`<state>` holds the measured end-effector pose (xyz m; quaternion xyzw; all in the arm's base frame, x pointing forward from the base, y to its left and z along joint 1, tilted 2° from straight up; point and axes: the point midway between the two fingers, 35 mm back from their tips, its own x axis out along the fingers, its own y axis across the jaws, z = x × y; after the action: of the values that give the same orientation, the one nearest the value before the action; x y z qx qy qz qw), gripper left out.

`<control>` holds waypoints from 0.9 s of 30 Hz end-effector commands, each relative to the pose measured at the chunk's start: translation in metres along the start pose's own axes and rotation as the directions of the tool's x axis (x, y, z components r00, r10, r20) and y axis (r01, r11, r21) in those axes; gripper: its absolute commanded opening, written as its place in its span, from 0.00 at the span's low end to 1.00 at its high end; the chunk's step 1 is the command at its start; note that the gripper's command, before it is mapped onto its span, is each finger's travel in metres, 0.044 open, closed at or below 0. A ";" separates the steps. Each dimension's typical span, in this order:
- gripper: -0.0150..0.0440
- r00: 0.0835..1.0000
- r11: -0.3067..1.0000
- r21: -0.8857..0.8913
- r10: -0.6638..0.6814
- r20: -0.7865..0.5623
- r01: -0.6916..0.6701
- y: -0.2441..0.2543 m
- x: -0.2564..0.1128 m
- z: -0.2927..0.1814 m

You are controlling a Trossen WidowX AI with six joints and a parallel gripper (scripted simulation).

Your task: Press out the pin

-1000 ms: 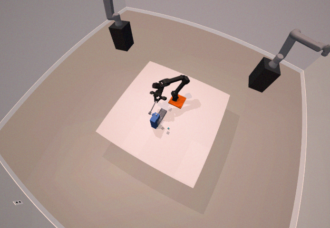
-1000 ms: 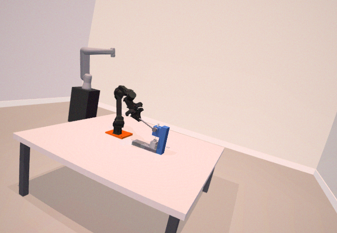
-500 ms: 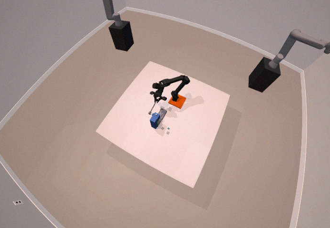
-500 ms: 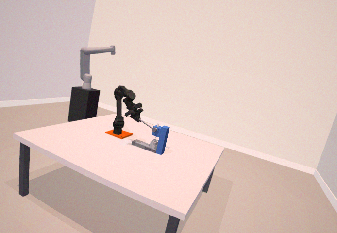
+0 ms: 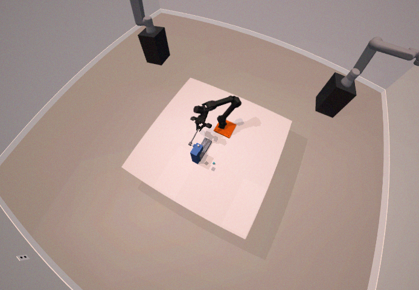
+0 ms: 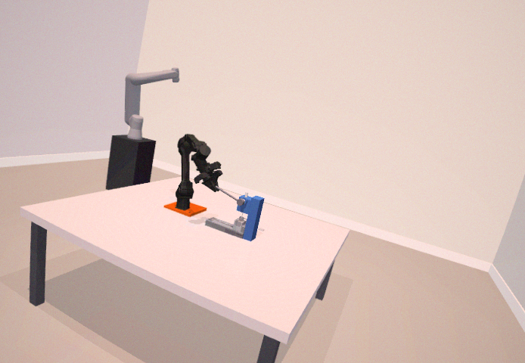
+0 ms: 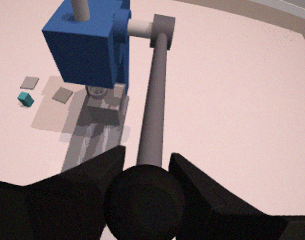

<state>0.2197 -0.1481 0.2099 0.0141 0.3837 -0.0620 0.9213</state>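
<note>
Your pincer (image 5: 199, 128) (image 6: 215, 187) (image 7: 147, 156) is clamped on the free end of the lever (image 5: 194, 136) (image 6: 228, 193) (image 7: 154, 100), with the dark knob (image 7: 144, 202) close in front of the wrist camera. The lever slopes up from its pivot to your grip, so you look to be on the pull, with most of the downstroke probably left to make.

The block (image 6: 239, 225) (image 7: 104, 112) sits on the bed (image 5: 207, 142) (image 6: 220, 225) (image 7: 79, 155) of the blue press (image 5: 196, 148) (image 6: 253, 220) (image 7: 82, 47), below its head; from your grip in the wrist view, that is about 11 o'clock. You can't confirm exact pin alignment from these angles, nor see the cup or whether the pin has dropped. The small teal piece (image 5: 213, 163) (image 7: 25, 99) lies apart on the counter (image 5: 182, 191) (image 6: 164, 265) (image 7: 232, 125), toward 10 o'clock in that same view.

Next, bring the lever down along its own arc, turning the wrist with it so your grip neither slides off nor twists the press. Keep the fingers and forearm away from the block as you come lower. Once the pin is through, swing the lever back up, then open and back straight off without brushing the block.
</note>
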 end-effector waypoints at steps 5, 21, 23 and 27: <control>0.25 1.000 1.000 0.003 0.001 -0.017 -0.001 0.000 0.006 -0.008; 0.25 1.000 1.000 0.003 0.001 -0.017 -0.001 0.000 0.010 -0.014; 0.25 1.000 1.000 0.002 0.001 -0.017 -0.001 0.000 0.011 -0.015; 0.25 1.000 1.000 0.002 0.001 -0.017 -0.001 0.000 0.012 -0.016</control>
<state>0.2172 -0.1481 0.1958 0.0161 0.3871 -0.0623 0.9198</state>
